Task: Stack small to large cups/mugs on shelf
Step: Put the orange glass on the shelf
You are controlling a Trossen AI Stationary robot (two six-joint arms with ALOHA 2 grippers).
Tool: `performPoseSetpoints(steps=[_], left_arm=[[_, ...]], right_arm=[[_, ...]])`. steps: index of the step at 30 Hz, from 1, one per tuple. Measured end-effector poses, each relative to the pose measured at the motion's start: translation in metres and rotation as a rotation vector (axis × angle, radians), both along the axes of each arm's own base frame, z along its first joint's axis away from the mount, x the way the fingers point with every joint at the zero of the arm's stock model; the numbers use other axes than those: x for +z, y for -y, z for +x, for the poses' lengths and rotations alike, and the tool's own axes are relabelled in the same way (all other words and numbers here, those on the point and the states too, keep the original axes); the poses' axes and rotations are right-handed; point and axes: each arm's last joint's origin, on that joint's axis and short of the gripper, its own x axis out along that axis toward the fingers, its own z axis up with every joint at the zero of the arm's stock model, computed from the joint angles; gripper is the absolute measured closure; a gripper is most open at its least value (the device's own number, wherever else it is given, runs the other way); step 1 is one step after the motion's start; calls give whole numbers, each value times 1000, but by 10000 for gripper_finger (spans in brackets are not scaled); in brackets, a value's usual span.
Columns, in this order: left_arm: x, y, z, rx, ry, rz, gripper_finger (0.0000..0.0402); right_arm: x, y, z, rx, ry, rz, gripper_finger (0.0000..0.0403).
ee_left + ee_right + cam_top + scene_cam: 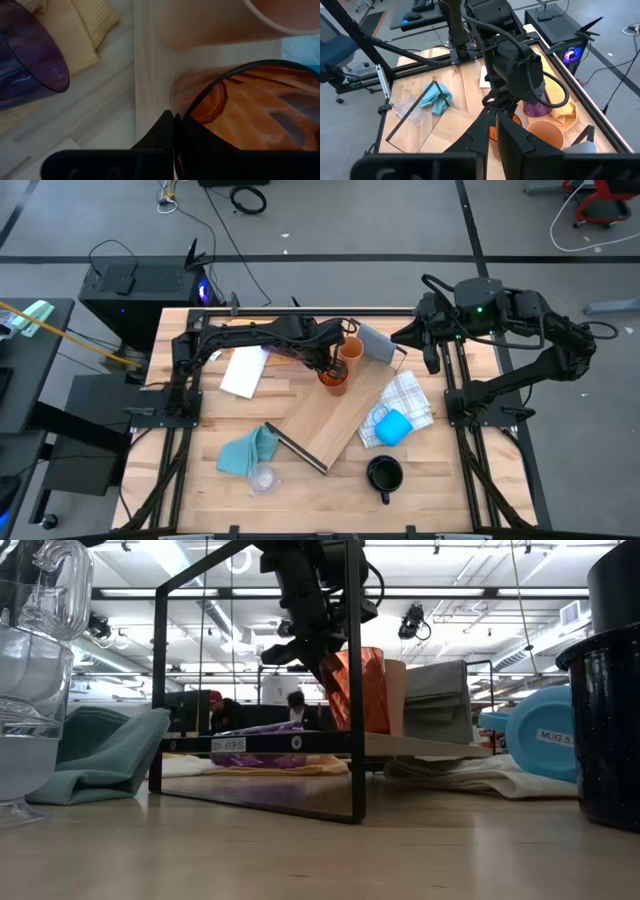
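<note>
The amber translucent cup point(335, 380) is on the light-wood shelf board point(340, 415), which lies slantwise across the table's middle. The tan cup point(350, 350) stands right beside it, toward the far edge. My left gripper point(328, 368) reaches in from the left and is shut on the amber cup point(250, 110). The purple tumbler point(25, 60) lies on its side on a yellow cloth, left of the board. My right gripper point(496, 117) is slightly open and empty, held high over the far right point(430, 350). My left gripper holds the amber cup by its rim point(200, 100), on the side toward the table's left. One finger point(167, 132) is outside the wall and the other shows darkly inside it. The fingers come from above, pointing down. The cup stands upright, its base at the shelf board point(430, 745).
A light blue mug point(392, 425) lies on a white checked cloth right of the board. A dark mug point(384, 475) stands near the front edge. A teal cloth point(248, 450) and clear cups point(262, 477) are at the front left. A white sheet point(244, 370) lies far left.
</note>
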Motion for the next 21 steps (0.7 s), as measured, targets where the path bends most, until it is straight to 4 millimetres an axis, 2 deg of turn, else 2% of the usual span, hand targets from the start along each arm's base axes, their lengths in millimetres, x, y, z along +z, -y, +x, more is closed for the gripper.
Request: performPoseSetpoints(steps=[21], left_arm=[[-1, -16, -6, -18, -20, -6, 389]], right_arm=[[-1, 0, 0, -1, -7, 3, 362]])
